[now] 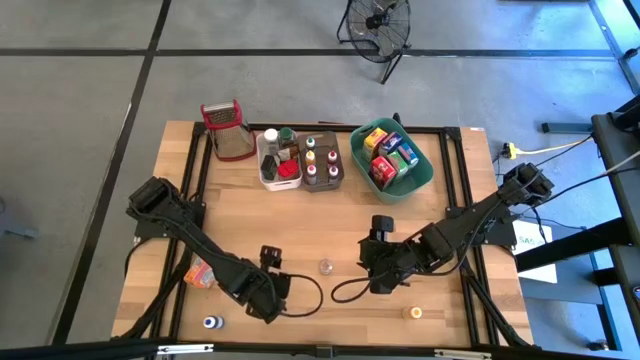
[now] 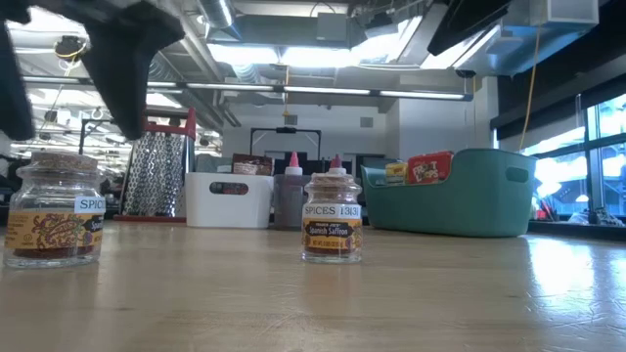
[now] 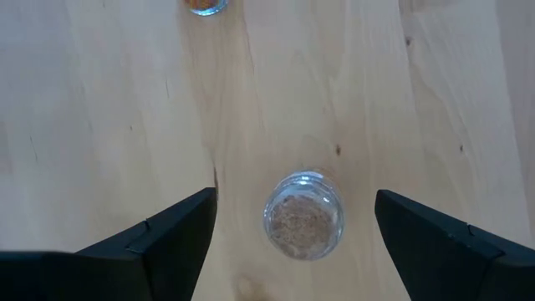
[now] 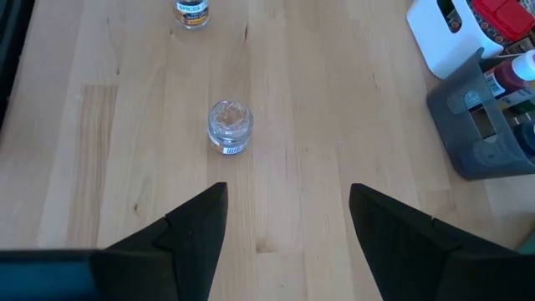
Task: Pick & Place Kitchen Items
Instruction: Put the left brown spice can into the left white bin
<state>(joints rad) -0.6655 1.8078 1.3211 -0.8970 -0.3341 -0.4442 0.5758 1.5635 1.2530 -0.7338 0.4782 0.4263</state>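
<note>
Small glass jar beyond open right gripper

The spice jar stands on the table between the left gripper and the right gripper. Beyond both grippers, three bins line the far edge, a grater beside them.

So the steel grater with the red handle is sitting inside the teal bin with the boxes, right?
Not quite. The grater stands on the bare table, beside the white bin; the teal bin holds only the boxes. The high view shows it.
</note>
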